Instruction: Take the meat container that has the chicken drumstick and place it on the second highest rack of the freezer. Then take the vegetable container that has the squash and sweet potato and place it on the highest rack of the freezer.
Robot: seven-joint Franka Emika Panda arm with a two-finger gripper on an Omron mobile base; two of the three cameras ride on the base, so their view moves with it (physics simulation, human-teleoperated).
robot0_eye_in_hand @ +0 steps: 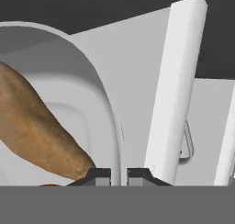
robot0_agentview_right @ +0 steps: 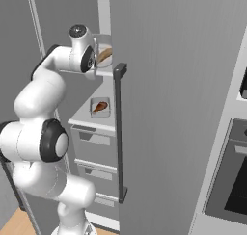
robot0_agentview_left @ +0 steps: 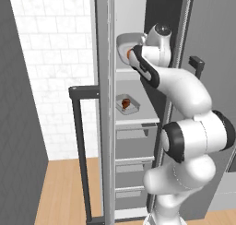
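Gripper (robot0_eye_in_hand: 118, 175) pinched on thin rim of vegetable container (robot0_eye_in_hand: 98, 87), one tip inside, one outside. Container sat at highest rack (robot0_agentview_left: 126, 71) of freezer (robot0_agentview_right: 173, 109), sweet potato (robot0_eye_in_hand: 36, 131) lying within, squash (robot0_agentview_left: 128, 55) glimpsed beside wrist. Judged stiff, light, smooth-walled; likely to tip from rim hold, so best kept level. Arm stretched up and forward, wrist bent into the opening. Meat container (robot0_agentview_left: 127, 104) with chicken drumstick (robot0_agentview_left: 124, 103) rested on second highest rack (robot0_agentview_left: 138, 120).

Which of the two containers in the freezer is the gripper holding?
The vegetable container with the sweet potato, up at the highest rack; the gripper pinches its rim. The drumstick container sits alone below.
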